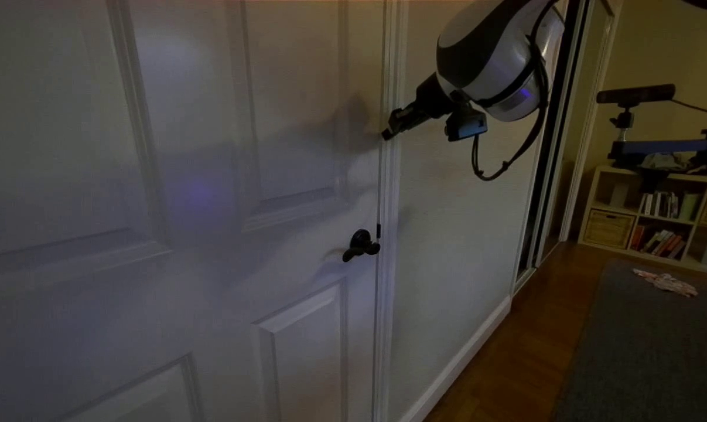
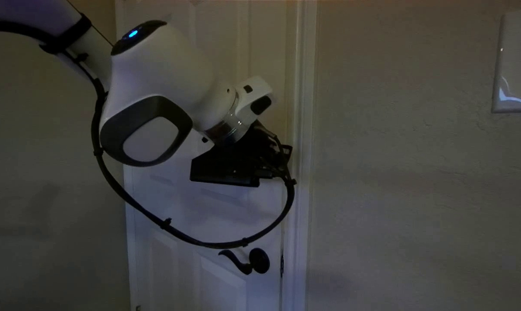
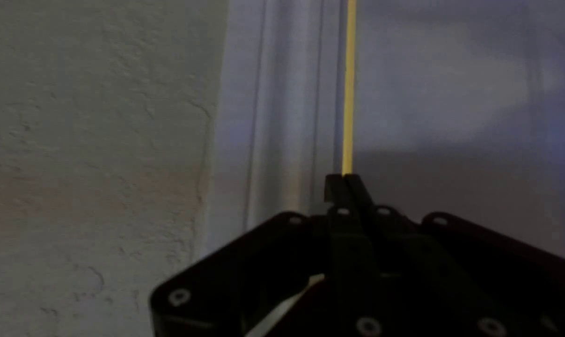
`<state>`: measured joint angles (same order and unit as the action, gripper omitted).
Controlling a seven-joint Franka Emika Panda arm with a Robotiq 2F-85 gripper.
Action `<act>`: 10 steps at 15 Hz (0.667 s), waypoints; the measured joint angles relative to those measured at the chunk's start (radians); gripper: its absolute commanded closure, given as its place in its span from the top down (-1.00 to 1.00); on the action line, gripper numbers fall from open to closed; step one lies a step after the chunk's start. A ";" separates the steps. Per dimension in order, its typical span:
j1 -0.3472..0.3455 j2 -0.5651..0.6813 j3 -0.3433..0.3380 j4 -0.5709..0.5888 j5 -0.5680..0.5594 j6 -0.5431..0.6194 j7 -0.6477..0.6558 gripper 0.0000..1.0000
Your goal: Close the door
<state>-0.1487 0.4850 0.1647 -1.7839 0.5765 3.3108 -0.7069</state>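
Observation:
The white panelled door (image 1: 201, 164) stands almost flush with its frame (image 1: 393, 193) and also shows in an exterior view (image 2: 178, 211). Its black lever handle (image 1: 361, 245) shows in both exterior views (image 2: 259, 260). In the wrist view a thin yellow strip of light (image 3: 349, 93) runs between the door (image 3: 432, 93) and the frame (image 3: 287, 117). My gripper (image 3: 343, 178) is shut and empty, its fingertips over that strip. In an exterior view the gripper (image 1: 386, 135) is at the door's handle-side edge, above the handle. I cannot tell whether it touches.
A textured wall (image 3: 95, 140) adjoins the frame. A glossy panel (image 2: 517, 65) is on the wall. A cable (image 2: 191, 242) hangs in a loop below the wrist. A low shelf (image 1: 611, 171) with books, a dark rug (image 1: 634, 351) and a cloth (image 1: 665, 282) are farther off.

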 measured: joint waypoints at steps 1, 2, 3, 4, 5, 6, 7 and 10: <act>0.006 0.002 -0.022 0.000 0.000 -0.005 0.001 -0.93; 0.013 0.004 -0.045 0.000 0.000 -0.016 0.001 -0.94; 0.020 0.005 -0.066 0.000 0.000 -0.031 0.001 -0.94; 0.027 0.005 -0.085 0.000 0.000 -0.050 0.001 -0.94; 0.036 0.005 -0.105 -0.002 0.000 -0.074 0.001 -0.95; 0.047 0.001 -0.125 -0.009 -0.001 -0.099 0.001 -0.94; 0.060 -0.007 -0.149 -0.025 -0.003 -0.128 0.001 -0.94; 0.080 -0.059 -0.207 -0.124 -0.156 -0.221 0.099 -0.35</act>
<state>-0.0686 0.4260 -0.0420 -1.9078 0.4203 3.0902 -0.6079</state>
